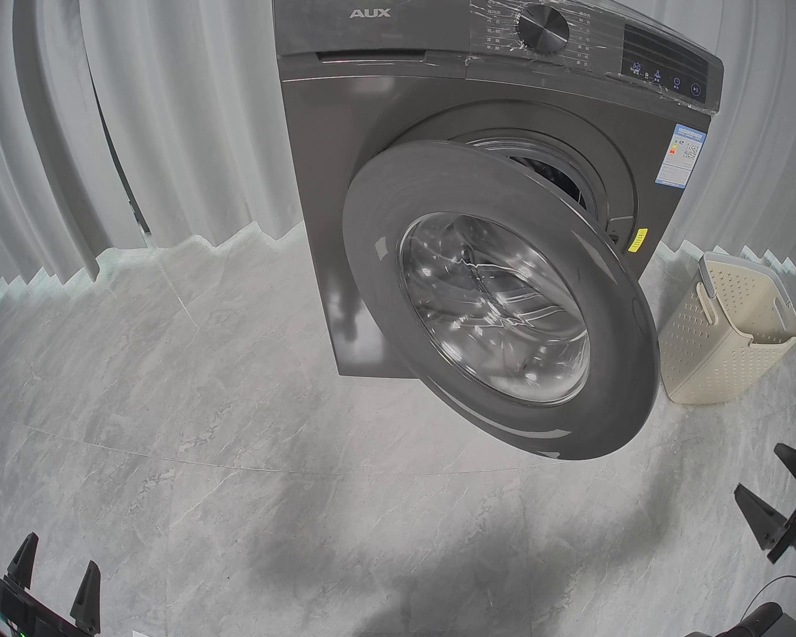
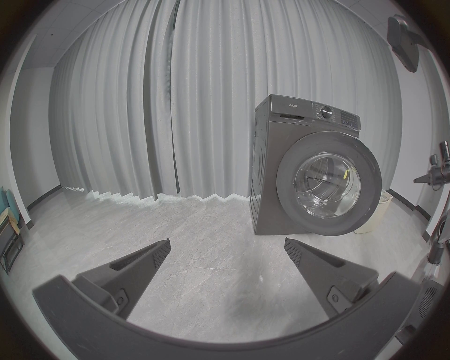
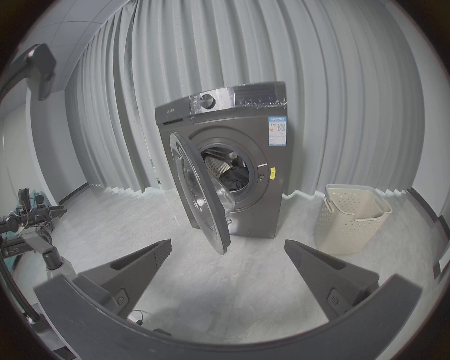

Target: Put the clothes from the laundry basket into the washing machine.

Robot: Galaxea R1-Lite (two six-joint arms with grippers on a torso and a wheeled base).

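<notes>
beside the washing machine (image 1: 356, 166), the laundry basket (image 1: 730, 348) stands.
door (image 1: 497, 307) open, dark clothes (image 3: 234, 178) in drum; left and right jaws released.

Logo (image 1: 370, 13) on washing machine (image 1: 365, 182); label (image 1: 681, 156), yellow sticker (image 1: 637, 240) on front, print illegible.

Floor (image 1: 249, 431): pale grey marble-pattern tiles with thin joints. Front-loading grey washing machine (image 1: 348, 166) stands directly on it, with its round door (image 1: 497, 307) swung open over the tiles in front. Cream perforated laundry basket (image 1: 730, 348) stands upright near the machine, on its latch side, not touching it.
</notes>
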